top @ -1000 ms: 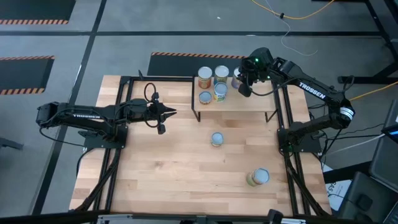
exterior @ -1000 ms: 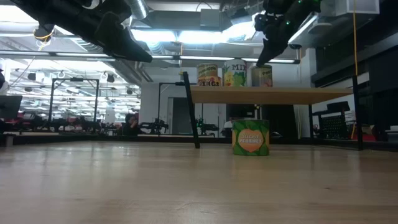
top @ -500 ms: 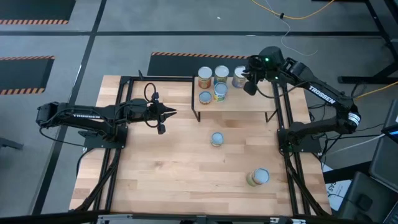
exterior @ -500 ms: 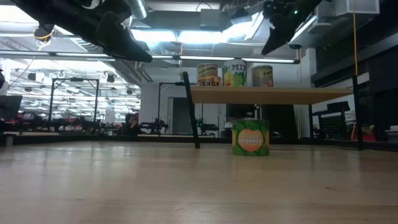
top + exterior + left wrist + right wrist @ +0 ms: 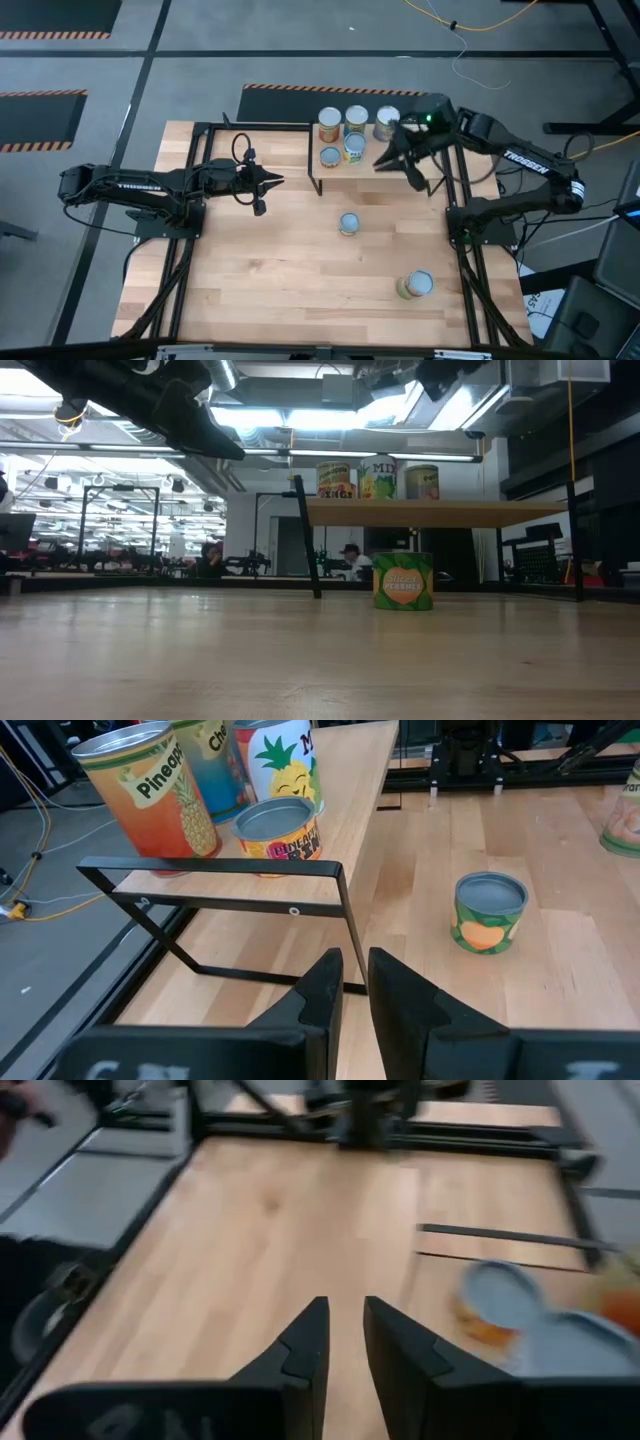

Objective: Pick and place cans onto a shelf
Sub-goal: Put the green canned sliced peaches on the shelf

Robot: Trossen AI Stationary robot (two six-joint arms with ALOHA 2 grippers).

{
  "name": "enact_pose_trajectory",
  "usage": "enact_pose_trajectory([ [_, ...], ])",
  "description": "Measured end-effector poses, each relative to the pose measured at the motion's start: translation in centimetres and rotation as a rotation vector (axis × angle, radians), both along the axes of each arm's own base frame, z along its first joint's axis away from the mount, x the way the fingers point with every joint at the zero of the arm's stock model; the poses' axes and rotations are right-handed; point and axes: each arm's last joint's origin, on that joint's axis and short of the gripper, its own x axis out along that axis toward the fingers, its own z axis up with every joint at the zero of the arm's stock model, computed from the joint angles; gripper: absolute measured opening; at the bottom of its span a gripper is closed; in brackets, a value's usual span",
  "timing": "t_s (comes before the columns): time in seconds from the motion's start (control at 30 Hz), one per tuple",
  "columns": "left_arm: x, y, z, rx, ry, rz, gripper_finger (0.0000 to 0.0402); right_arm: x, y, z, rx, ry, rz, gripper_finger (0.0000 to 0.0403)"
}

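Note:
The shelf stands at the table's far middle, its light board on a thin black frame. Several cans stand on the board: three in a far row and two smaller ones in front. Two more cans rest on the tabletop, one near the middle and one toward the near right. My right gripper hangs over the board's right part, slanting down toward the table's left, slightly open and holding nothing. My left gripper waits left of the shelf, slightly open and holding nothing.
The shelf's black frame bar runs just ahead of my left gripper. Black rails flank the tabletop on both sides. Bare wood lies between the shelf and the near edge, around the green-and-orange can.
My right gripper has left the shelf's far right corner beside the rightmost can, risen, and swung toward the table's near-left, over the board. It has turned from pointing steeply down to slanting toward the table's left. The rightmost can now shows whole on the shelf.

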Motion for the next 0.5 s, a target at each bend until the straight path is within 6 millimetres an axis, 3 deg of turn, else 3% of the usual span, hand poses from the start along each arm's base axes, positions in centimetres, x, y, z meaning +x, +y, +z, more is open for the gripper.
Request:
enact_pose_trajectory([
  [0.27, 0.0, 0.0, 0.0, 0.0, 0.0, 0.0, 0.0044, 1.5, 4.3, -0.4, 0.054, 0.072, 0.093, 0.0072],
  [0.5, 0.0, 0.0, 0.0, -0.001, -0.001, 0.0, 0.0044, 2.4, 6.3, -0.9, 0.166, 0.158, -0.013, 0.0072],
])
